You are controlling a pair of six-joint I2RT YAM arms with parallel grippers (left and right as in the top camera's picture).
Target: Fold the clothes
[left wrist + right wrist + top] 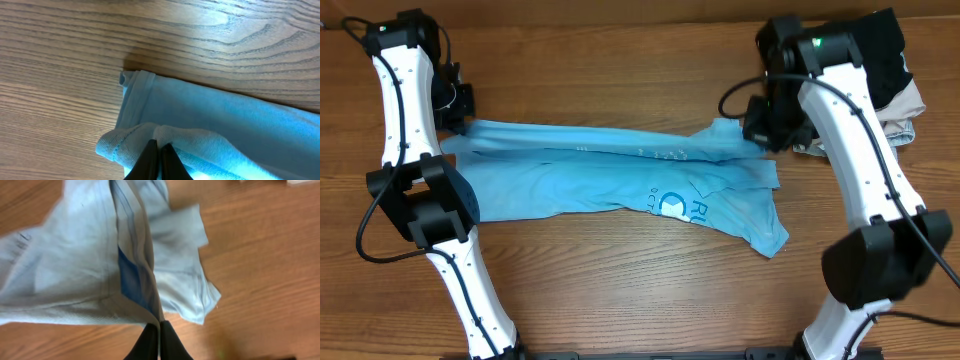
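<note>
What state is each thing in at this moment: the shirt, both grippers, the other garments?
light blue T-shirt, doubled over lengthwise, stretched between both grippers, print partly showing.
left gripper, shut on the shirt's edge.
right gripper, shut on the shirt's edge.
black garment, lying atop the pale folded garments, apart from the shirt.

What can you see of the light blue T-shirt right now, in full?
The T-shirt is light blue, thin, doubled lengthwise into a long wrinkled band across the wooden table. Dark blue and white printed lettering shows partly on the nearer half, right of centre; small white text runs along the farther half. The left end effector pinches its hemmed left end, the right end effector its right end, both shut.
</note>
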